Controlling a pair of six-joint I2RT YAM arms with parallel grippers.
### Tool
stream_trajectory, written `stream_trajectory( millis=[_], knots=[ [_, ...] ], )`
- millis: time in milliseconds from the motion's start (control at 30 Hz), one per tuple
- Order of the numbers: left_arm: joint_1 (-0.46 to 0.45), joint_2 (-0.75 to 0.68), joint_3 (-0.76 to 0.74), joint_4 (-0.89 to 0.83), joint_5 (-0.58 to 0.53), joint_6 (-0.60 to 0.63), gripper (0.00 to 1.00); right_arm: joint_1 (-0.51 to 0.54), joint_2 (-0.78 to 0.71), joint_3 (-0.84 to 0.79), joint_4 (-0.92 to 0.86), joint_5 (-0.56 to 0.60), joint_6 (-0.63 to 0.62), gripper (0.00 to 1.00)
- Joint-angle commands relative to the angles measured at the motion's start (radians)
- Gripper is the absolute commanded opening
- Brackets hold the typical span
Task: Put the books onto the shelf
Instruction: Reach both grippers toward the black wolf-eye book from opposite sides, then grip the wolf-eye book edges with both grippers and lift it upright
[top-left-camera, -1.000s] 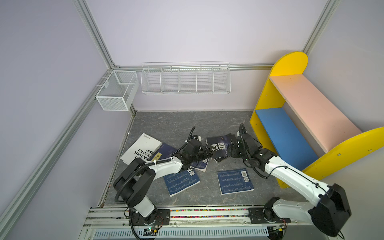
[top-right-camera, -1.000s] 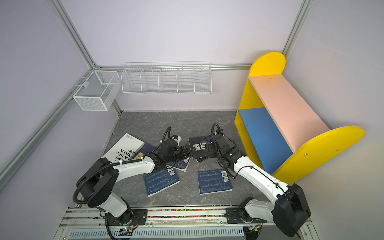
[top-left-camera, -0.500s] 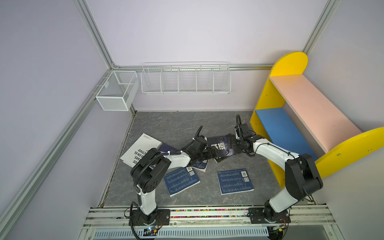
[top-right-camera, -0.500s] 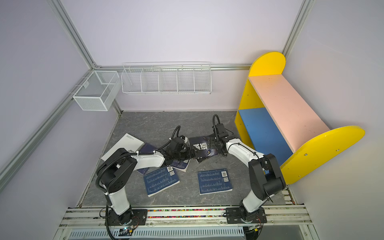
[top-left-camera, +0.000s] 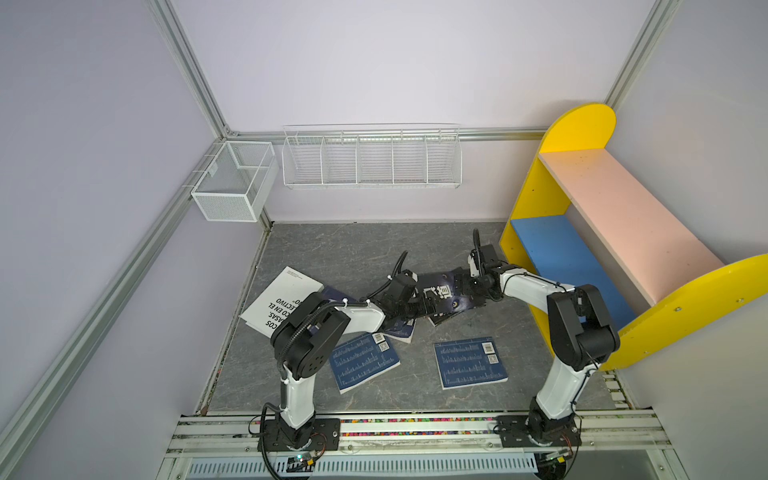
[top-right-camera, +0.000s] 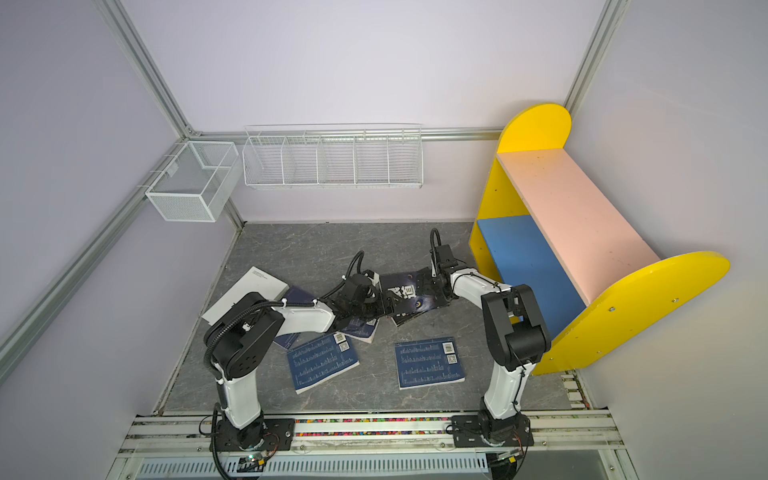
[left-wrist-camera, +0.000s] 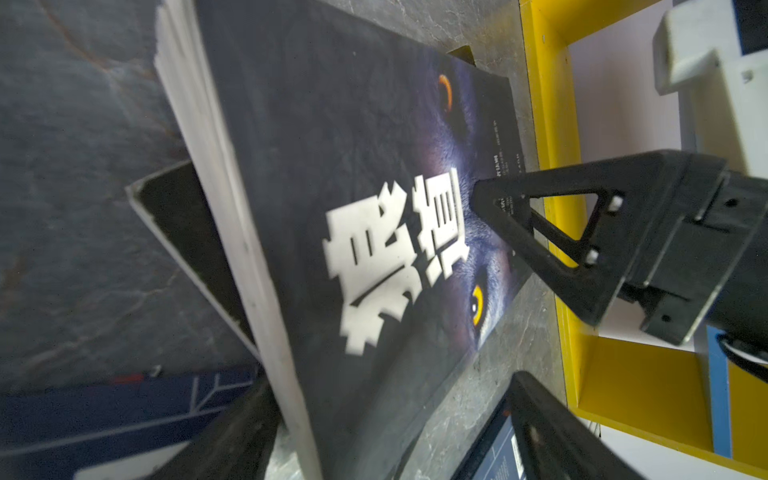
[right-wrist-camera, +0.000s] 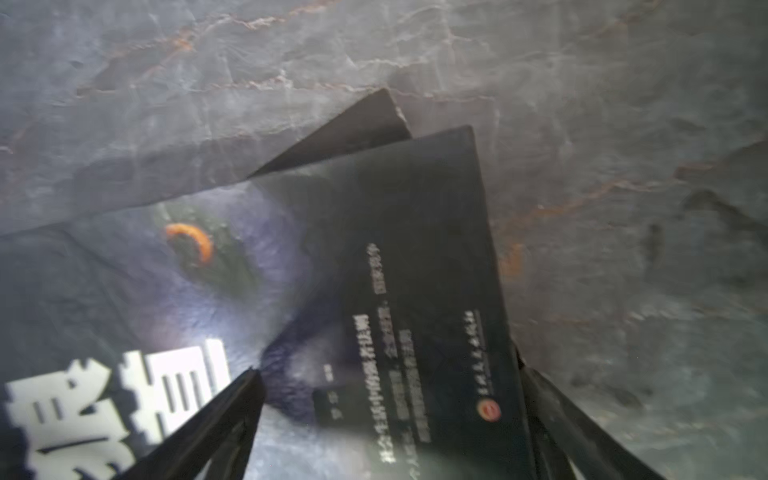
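Left wrist | glossy black book (left-wrist-camera: 353, 145), white page edge | left claw (left-wrist-camera: 392, 384) apart | right claw (right-wrist-camera: 386, 370) apart

**Surfaces.** The black book (left-wrist-camera: 374, 145) had a glossy coated-paper cover that carried a pale sheen. Its page block (left-wrist-camera: 232, 199) was matt white paper with a slightly ragged edge. The floor sheet (right-wrist-camera: 623, 124) looked matt, marble-printed and creased. The shelf (top-left-camera: 615, 216) showed smooth painted boards, the pink one finely speckled. The wire rack (top-left-camera: 370, 158) and mesh basket (top-left-camera: 228, 203) were white-coated metal, and the frame rails (top-left-camera: 124, 274) were bare brushed metal. The arm shells (top-left-camera: 528, 286) were smooth white plastic.
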Motion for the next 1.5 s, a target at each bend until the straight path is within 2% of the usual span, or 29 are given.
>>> stream_trajectory(
  millis=[0,400,633,1100,1200,1467],
  knots=[
    [0.008,0.02,0.019,0.007,0.022,-0.012,0.87,0.003,0.025,-0.016,0.024,-0.127,0.001,0.93],
    [0.013,-0.125,0.001,0.122,0.065,-0.058,0.85,0.005,-0.017,-0.072,0.079,-0.252,0.041,0.87],
    [0.018,-0.207,-0.044,0.147,0.054,-0.073,0.81,0.011,0.0,-0.092,0.099,-0.275,0.045,0.83],
    [0.041,-0.154,-0.09,0.171,0.033,-0.153,0.54,0.015,0.006,-0.114,0.108,-0.269,0.036,0.8],
    [0.045,-0.157,-0.103,0.165,0.031,-0.152,0.46,0.014,0.005,-0.117,0.108,-0.265,0.037,0.8],
    [0.045,-0.176,-0.121,0.099,-0.006,-0.127,0.15,0.013,-0.029,-0.11,0.117,-0.284,0.054,0.79]
  ],
)
